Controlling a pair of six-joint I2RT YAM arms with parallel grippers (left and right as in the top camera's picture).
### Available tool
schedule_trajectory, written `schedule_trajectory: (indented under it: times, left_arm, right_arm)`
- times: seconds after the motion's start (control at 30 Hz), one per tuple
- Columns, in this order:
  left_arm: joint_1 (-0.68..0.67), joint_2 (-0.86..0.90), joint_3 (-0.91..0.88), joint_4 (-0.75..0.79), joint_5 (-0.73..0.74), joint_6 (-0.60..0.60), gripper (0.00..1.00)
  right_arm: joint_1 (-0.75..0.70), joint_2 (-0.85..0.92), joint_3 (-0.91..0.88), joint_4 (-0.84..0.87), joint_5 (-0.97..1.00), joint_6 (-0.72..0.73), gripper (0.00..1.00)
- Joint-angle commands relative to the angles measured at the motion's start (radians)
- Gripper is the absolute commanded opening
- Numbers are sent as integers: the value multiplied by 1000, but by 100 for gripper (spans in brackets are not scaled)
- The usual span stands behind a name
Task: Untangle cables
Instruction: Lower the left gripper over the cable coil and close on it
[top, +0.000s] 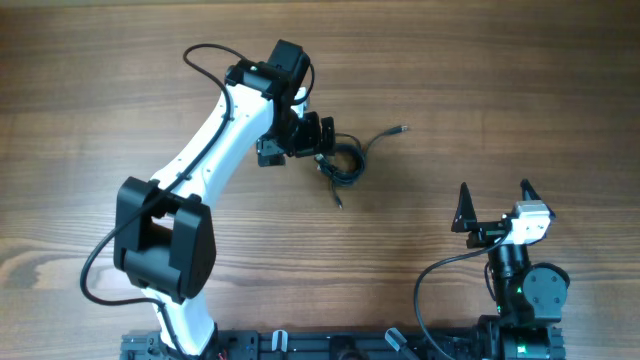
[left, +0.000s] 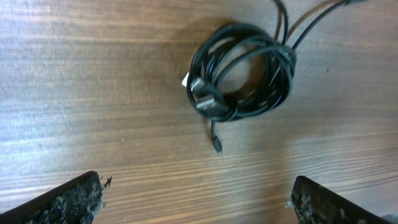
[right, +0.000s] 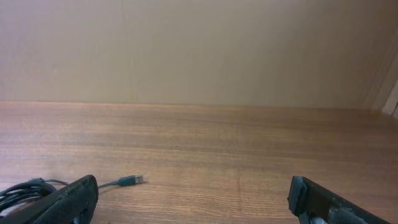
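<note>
Worktop (top: 520, 80): brown wood-grain laminate with the grain running left to right in the overhead view and a soft sheen in the left wrist view. Beyond its far edge the right wrist view shows a plain beige wall (right: 199, 50); at far right is a paler vertical strip whose nature is unclear.

Cables (top: 345, 162): bunched in one small dark coil near mid-worktop. One tail with a silvery plug (top: 403, 128) trails away from the left arm, and a shorter tail (top: 338, 200) points towards the arm bases. The coil (left: 280, 78) lies flat, several loops overlapping.

Left pincer (top: 325, 140): fingers wide apart, just beside the coil. Whether it touches cannot be told from overhead; nothing lies between the tips (left: 196, 182).

Right pincer (top: 495, 188): fingers spread, gripping nothing, well apart from the coil, which sits at the lower left of its view (right: 18, 193).
</note>
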Motion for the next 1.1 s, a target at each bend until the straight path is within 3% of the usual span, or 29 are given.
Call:
schedule_trajectory:
  times: [0.0, 0.33, 0.83, 1.07]
  left_arm:
    - [-31, 22, -9, -15, -11, -10, 100]
    - [-47, 22, -8, 13, -10, -3, 100]
    - [-93, 27, -142, 148, -26, -134, 100]
    - [-96, 28, -151, 178, -26, -137, 100]
  right_arm:
    - [-4, -4, -1, 2, 10, 14, 100]
    - [-4, -4, -1, 2, 10, 14, 100]
    - [-4, -4, -1, 2, 10, 14, 100]
    - [-4, -4, -1, 2, 10, 14, 100]
